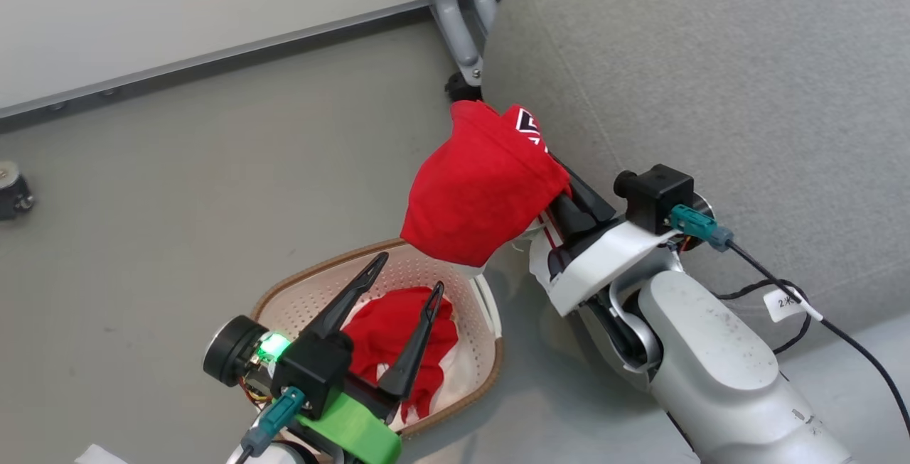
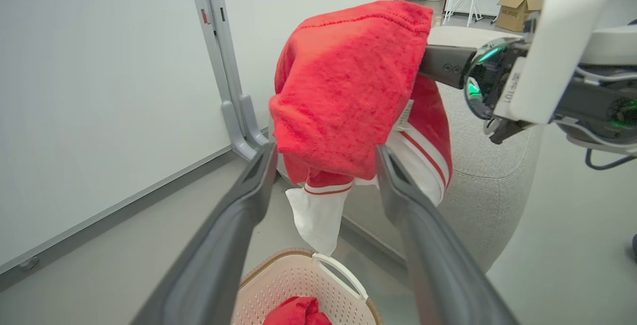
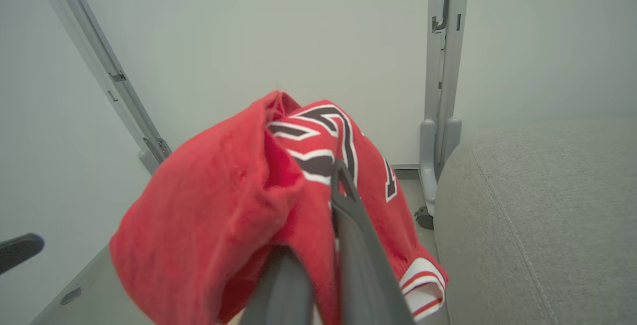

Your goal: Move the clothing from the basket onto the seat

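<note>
The left claw [image 1: 411, 272] hovers spread and empty over the basket [image 1: 298, 304], pointing nearly level, well above the crumpled red garment [image 1: 387, 336] inside. The right claw [image 3: 341, 180], pressed together, pinches the lettered red garment [image 1: 483, 187] aloft just beside the grey seat [image 1: 711, 94], likely so it clears the cushion's edge.

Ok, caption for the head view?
Right tool holds a red garment beside the seat; more red clothing in basket.

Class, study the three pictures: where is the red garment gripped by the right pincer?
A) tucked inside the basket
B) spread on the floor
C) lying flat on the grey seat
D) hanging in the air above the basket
D: the right pincer is shut on the garment, which hangs above the basket, beside the seat rather than on it.
</note>
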Controlling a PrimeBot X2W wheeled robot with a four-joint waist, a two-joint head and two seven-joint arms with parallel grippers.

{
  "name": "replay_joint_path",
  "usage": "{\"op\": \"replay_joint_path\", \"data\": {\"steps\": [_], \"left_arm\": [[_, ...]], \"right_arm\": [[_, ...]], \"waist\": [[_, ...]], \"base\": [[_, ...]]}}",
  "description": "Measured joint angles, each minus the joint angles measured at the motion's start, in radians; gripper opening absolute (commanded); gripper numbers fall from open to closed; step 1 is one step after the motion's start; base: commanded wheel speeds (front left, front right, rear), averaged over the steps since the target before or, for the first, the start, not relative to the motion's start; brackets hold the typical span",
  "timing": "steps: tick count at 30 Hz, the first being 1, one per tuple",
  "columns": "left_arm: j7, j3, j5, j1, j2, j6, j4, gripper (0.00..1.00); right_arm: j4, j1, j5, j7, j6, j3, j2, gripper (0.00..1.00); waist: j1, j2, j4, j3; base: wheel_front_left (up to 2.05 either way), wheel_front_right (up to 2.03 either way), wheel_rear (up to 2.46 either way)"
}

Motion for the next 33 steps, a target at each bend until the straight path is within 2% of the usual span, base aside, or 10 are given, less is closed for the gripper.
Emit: {"op": "replay_joint_path", "data": {"steps": [11,17,26,33], "left_arm": [[0.032,-0.039,0.008,-0.038,0.013,-0.019,-0.024,1.00],[0.051,-0.061,0.018,-0.078,0.023,-0.031,-0.041,1.00],[0.070,-0.091,0.043,-0.183,0.032,-0.052,-0.086,1.00],[0.063,-0.117,0.061,-0.282,0.038,-0.062,-0.102,1.00]], "right_arm": [[-0.021,0.039,-0.033,0.000,0.000,-0.132,0.003,0.00],[-0.023,0.034,-0.040,0.000,0.000,-0.240,0.003,0.00],[0.004,-0.098,-0.044,0.000,0.000,-0.438,-0.036,0.00],[0.030,-0.265,-0.066,0.000,0.000,-0.581,-0.123,0.00]], "waist": [[0.0000,0.0000,-0.182,0.049],[0.0000,0.0000,-0.229,0.103],[0.0000,0.0000,-0.213,0.218],[0.0001,0.0000,-0.149,0.325]], "base": [[0.00,0.00,0.00],[0.00,0.00,0.00],[0.00,0.00,0.00],[0.00,0.00,0.00]]}}
